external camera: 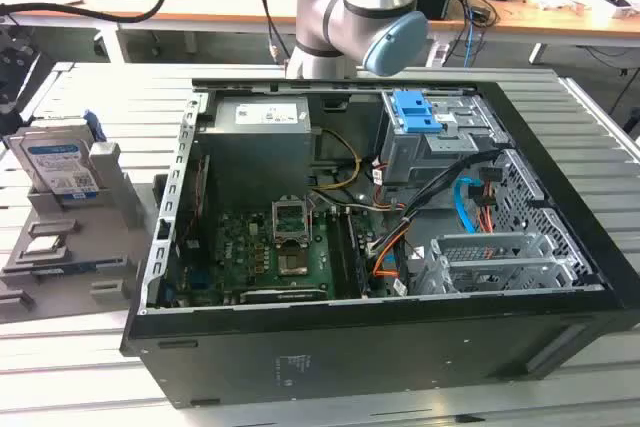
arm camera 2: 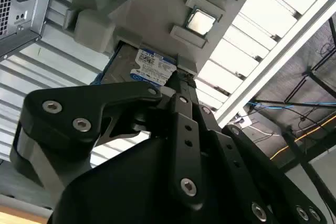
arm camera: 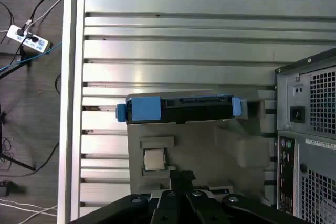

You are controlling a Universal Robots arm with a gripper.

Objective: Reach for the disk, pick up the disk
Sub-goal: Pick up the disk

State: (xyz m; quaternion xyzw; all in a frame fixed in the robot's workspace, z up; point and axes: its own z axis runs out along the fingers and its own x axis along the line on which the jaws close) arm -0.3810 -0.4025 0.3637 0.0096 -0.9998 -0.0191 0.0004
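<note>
Standing on its edge in a slot of a grey moulded plastic holder (external camera: 112, 182), the flat rectangular silver-grey metal disk (external camera: 60, 162), with its blue-and-white label and blue plastic edge rail, is kept upright by that holder alone. It is well apart from the black linked-finger claw (arm camera 2: 181, 80).

In the second wrist view the disk (arm camera 2: 153, 66) is seen straight ahead of the claw, beyond its fingertips, with the label side turned toward it. In the first wrist view the disk (arm camera: 181, 108) is shown edge-on, likewise ahead of the claw (arm camera: 181, 176), with the blue rail along the edge that faces it. The claw's fingertips appear pressed together, and nothing is pinched between them.

A small square silver chip (arm camera: 155, 159) is seated in a recess of the holder, and in the first wrist view it is seen between the claw's tips and the disk. The holder is set on a ribbed silver aluminium table (arm camera: 173, 30).

An open black metal computer case (external camera: 330, 347) is placed on the same table just beside the holder, off to one side of the claw's line to the disk. A green circuit board (external camera: 260, 247) and a blue plastic latch piece (external camera: 415, 112) are seen inside it. The grey-and-blue robot arm (external camera: 365, 2) is seen rising beyond the case.
</note>
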